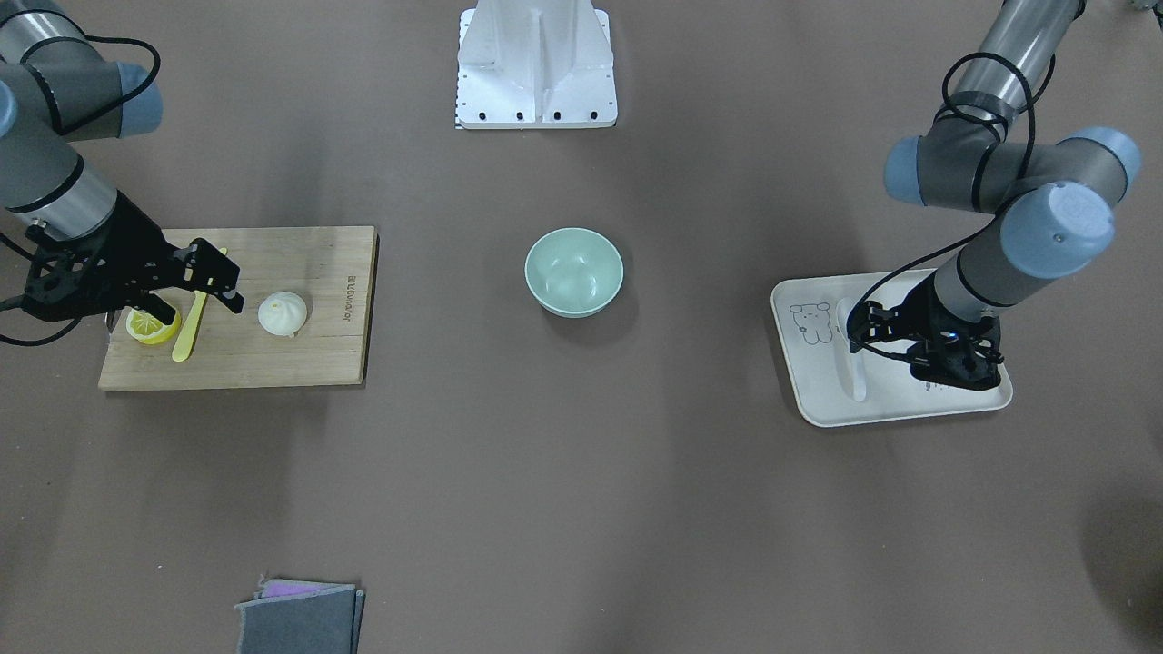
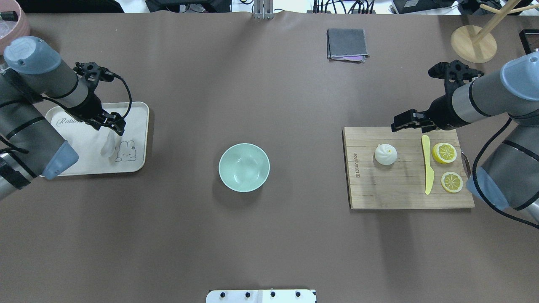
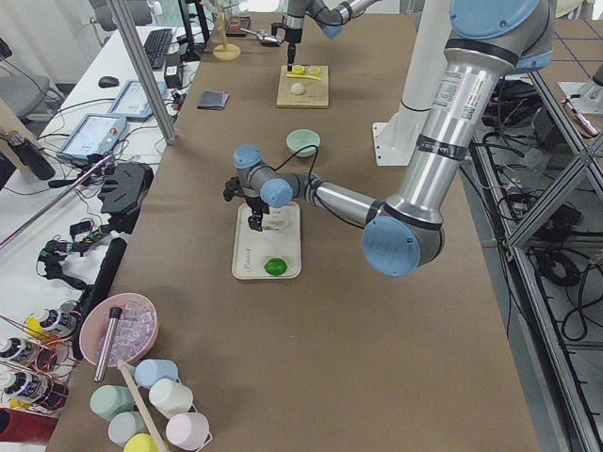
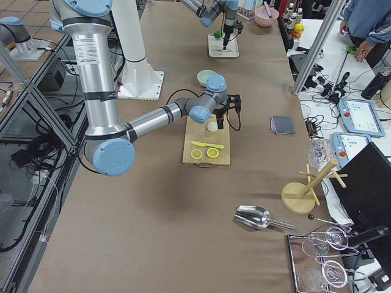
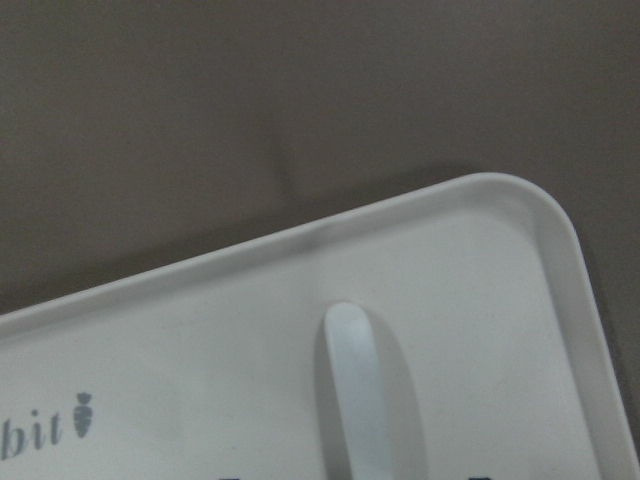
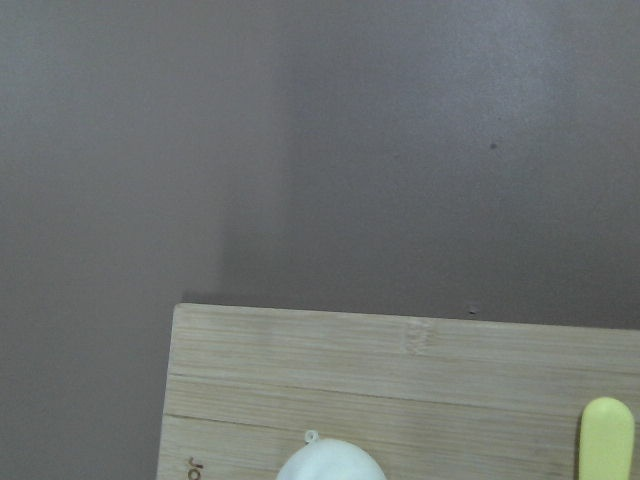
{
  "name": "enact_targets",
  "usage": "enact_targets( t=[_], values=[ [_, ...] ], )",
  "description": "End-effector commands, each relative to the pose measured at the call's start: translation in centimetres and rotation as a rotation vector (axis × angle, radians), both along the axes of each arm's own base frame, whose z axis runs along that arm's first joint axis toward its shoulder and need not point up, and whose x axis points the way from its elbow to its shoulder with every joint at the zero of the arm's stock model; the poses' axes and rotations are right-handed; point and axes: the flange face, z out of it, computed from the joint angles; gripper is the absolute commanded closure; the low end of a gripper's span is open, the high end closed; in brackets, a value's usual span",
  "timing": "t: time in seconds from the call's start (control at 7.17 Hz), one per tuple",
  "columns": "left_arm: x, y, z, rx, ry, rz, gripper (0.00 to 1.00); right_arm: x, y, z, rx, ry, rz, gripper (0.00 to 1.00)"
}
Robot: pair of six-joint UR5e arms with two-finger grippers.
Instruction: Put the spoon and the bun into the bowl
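The white bun sits on a wooden cutting board, also in the front view and at the bottom edge of the right wrist view. My right gripper is open and empty, above the board's far edge, just short of the bun. The white spoon lies on a white tray. Its handle shows in the left wrist view. My left gripper is open, low over the spoon's handle. The empty mint-green bowl stands mid-table between them.
A yellow plastic knife and two lemon slices lie on the board beside the bun. A green lime sits on the tray's end. A folded grey cloth and a wooden stand are at the far side.
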Motion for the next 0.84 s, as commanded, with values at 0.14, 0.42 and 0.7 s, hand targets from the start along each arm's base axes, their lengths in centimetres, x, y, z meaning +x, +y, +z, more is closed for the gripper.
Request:
enact_targets(
  t=[0.14,0.42,0.7],
  values=[
    [1.3,0.6,0.2,0.017,-0.017,0.016,1.00,-0.4,0.0,-0.6,0.006,-0.006,-0.005,0.11],
    [1.3,0.7,-3.0,0.063,0.034,0.014,1.00,-0.8,0.1,-0.6,-0.007,-0.014,-0.027,0.20],
    [3.1,1.6,-14.1,0.055,0.197,-0.025,1.00,-2.0,0.6,-0.6,-0.004,-0.008,-0.038,0.19]
  ],
)
